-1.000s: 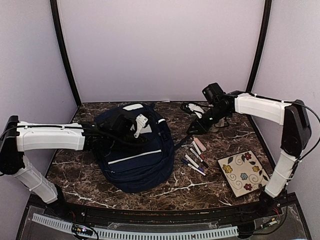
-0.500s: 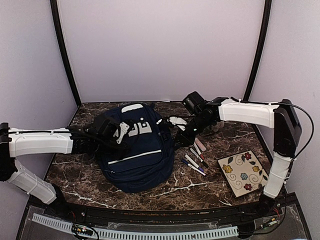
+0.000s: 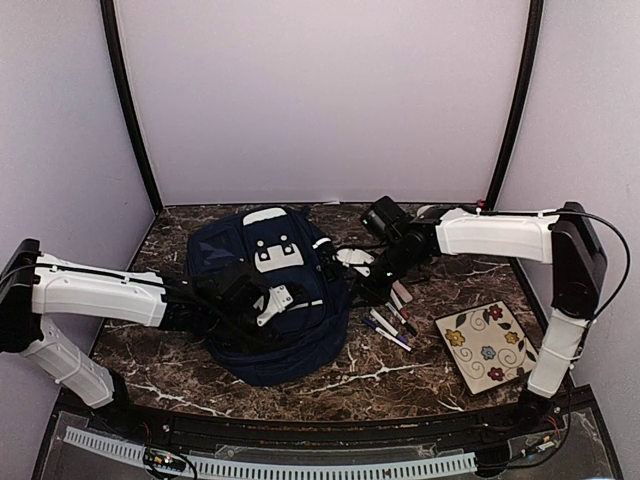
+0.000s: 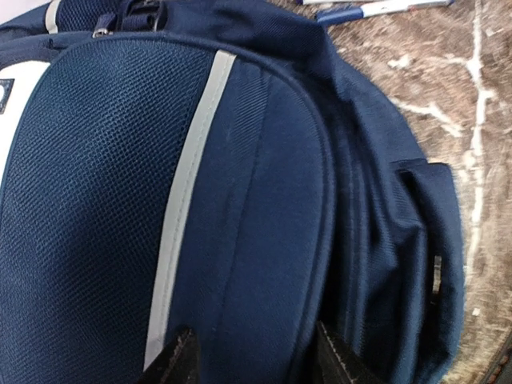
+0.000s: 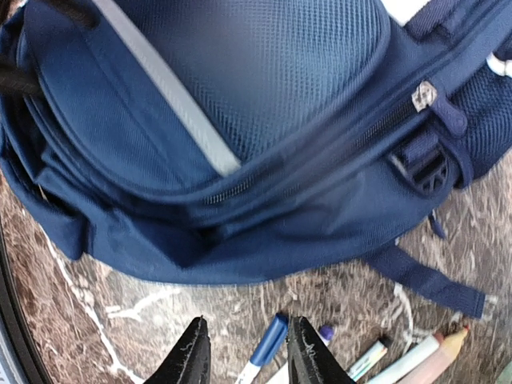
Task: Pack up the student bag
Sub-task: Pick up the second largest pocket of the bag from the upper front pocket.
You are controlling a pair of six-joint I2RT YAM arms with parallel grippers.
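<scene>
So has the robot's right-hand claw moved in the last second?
Yes. The right gripper has swung left, away from the flowered tile and toward the student bag, and now hangs over the pens beside it.

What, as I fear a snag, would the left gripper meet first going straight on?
Most likely the bag: the left gripper points at its front panel, though how near is unclear.
</scene>
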